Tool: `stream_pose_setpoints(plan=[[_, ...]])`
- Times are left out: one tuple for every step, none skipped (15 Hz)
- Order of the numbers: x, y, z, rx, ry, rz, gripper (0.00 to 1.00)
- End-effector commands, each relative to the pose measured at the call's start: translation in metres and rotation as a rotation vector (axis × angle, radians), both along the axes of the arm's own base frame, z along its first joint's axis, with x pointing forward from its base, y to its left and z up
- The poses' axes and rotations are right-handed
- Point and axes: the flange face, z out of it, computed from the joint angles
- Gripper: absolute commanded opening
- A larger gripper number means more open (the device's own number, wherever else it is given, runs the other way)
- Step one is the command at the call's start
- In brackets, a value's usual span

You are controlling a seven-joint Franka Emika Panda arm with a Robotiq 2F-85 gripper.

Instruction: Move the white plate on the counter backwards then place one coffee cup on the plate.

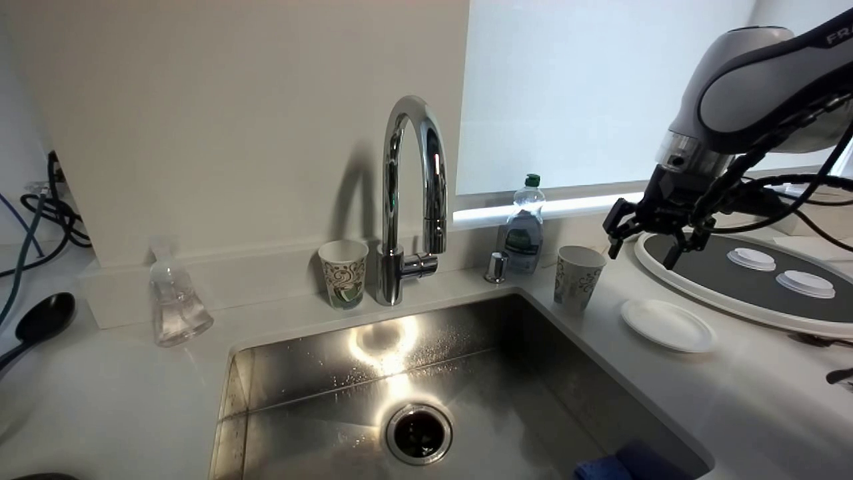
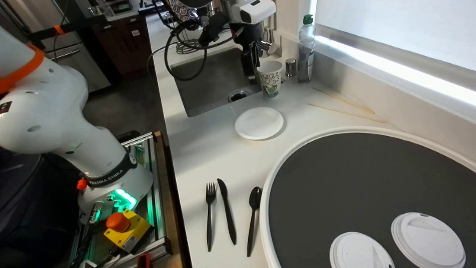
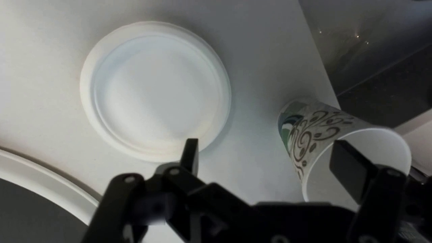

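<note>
The white plate (image 1: 668, 325) lies flat on the off-white counter (image 1: 766, 407), right of the sink; it also shows in an exterior view (image 2: 259, 123) and the wrist view (image 3: 155, 91). A coffee cup (image 1: 577, 283) with a dark swirl pattern stands upright between plate and sink corner, also seen in an exterior view (image 2: 270, 80) and the wrist view (image 3: 314, 135). Another patterned cup (image 1: 344, 275) stands left of the faucet. No plain cup shows. My gripper (image 1: 642, 257) is open and empty above the counter; in the wrist view (image 3: 265, 155) one finger overlaps the near cup's mouth.
A large grey disc with white rim (image 2: 334, 186) holds two white lids (image 2: 427, 242). A fork (image 2: 209, 208), knife (image 2: 227, 212) and spoon (image 2: 253, 216) lie beside it. A faucet (image 1: 392, 283), soap bottle (image 1: 524, 240) and thin sticks (image 2: 346, 111) are near the sink (image 1: 320, 433).
</note>
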Motion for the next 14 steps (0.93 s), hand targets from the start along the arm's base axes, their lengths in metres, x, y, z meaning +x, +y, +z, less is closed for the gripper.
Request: stream_pose_setpoints(plan=[[0.015, 0.012, -0.010, 0.023, -0.027, -0.076, 1.00], [0.019, 0.014, -0.013, 0.024, -0.042, -0.091, 1.00], [0.022, 0.015, -0.015, 0.027, -0.057, -0.103, 1.00], [0.025, 0.016, -0.017, 0.024, -0.080, -0.119, 1.00], [0.028, 0.017, -0.019, 0.026, -0.092, -0.128, 1.00], [0.030, 0.017, -0.021, 0.026, -0.105, -0.138, 1.00], [0.032, 0.017, -0.024, 0.023, -0.118, -0.148, 1.00], [0.034, 0.017, -0.027, 0.023, -0.126, -0.154, 0.90], [0.035, 0.017, -0.029, 0.025, -0.134, -0.159, 0.75], [0.036, 0.017, -0.030, 0.027, -0.138, -0.166, 0.66], [0.037, 0.017, -0.031, 0.028, -0.145, -0.172, 0.58], [0.038, 0.017, -0.032, 0.028, -0.150, -0.174, 0.49], [0.038, 0.017, -0.033, 0.030, -0.154, -0.176, 0.42], [0.038, 0.017, -0.033, 0.031, -0.159, -0.178, 0.35]])
